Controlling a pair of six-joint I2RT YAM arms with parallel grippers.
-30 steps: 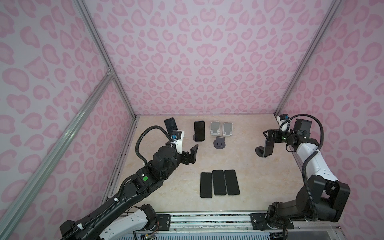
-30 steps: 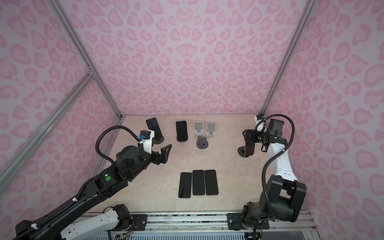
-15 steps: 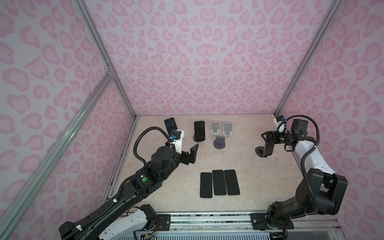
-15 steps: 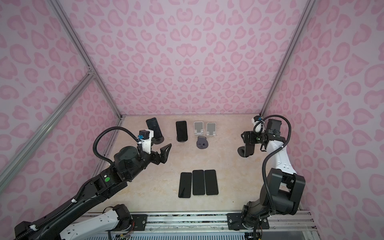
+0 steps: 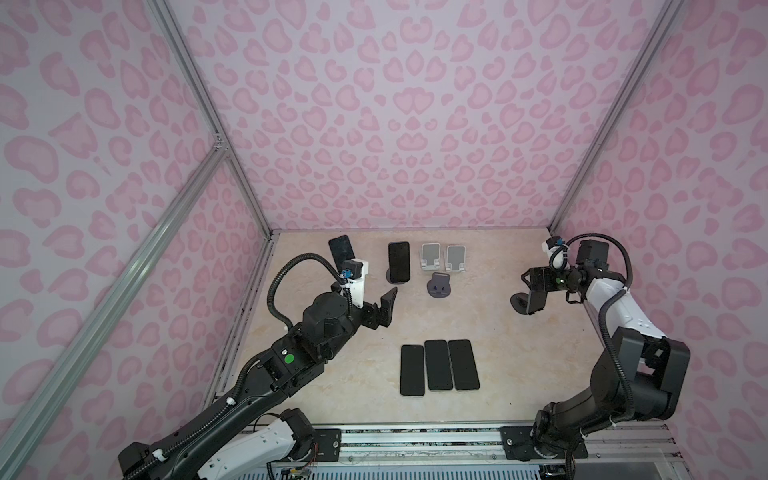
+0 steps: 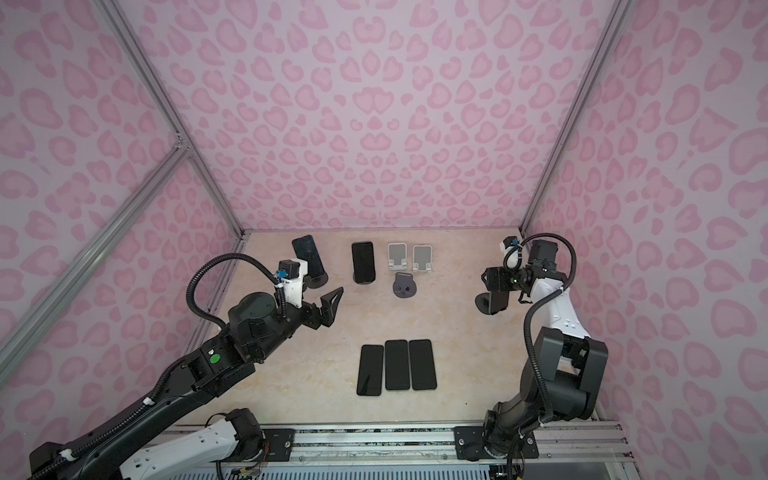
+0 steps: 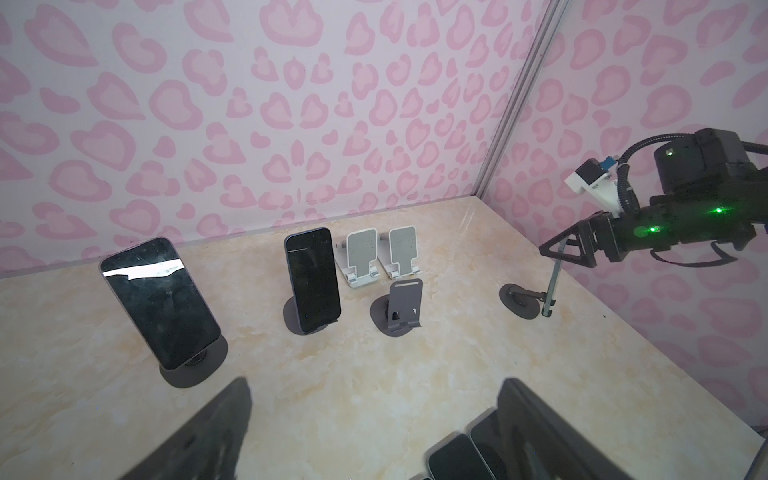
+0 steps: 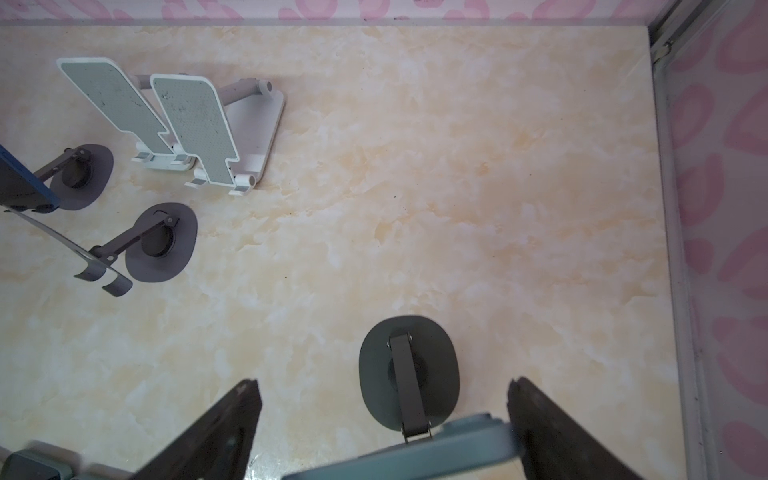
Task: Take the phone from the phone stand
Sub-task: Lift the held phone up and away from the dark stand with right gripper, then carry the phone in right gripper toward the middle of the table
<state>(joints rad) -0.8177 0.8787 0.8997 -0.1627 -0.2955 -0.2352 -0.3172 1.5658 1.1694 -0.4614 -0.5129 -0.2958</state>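
My right gripper (image 8: pixel 382 386) hangs over the phone (image 8: pixel 415 451). My fingers there are spread wide and do not clamp it. One finger (image 8: pixel 552 432) is just beside the phone's edge, the other is well apart. The phone stands nearly upright on its phone stand (image 8: pixel 409 365), at about 3 o'clock of the table (image 5: pixel 498 374). My left gripper (image 7: pixel 374 386) is also wide and empty, near the middle toward 10 o'clock. Three flat phones (image 5: pixel 438 365) lie at 6 o'clock.

Back row: stands (image 5: pixel 431 255); before them, three phones (image 5: pixel 438 365) lying flat.
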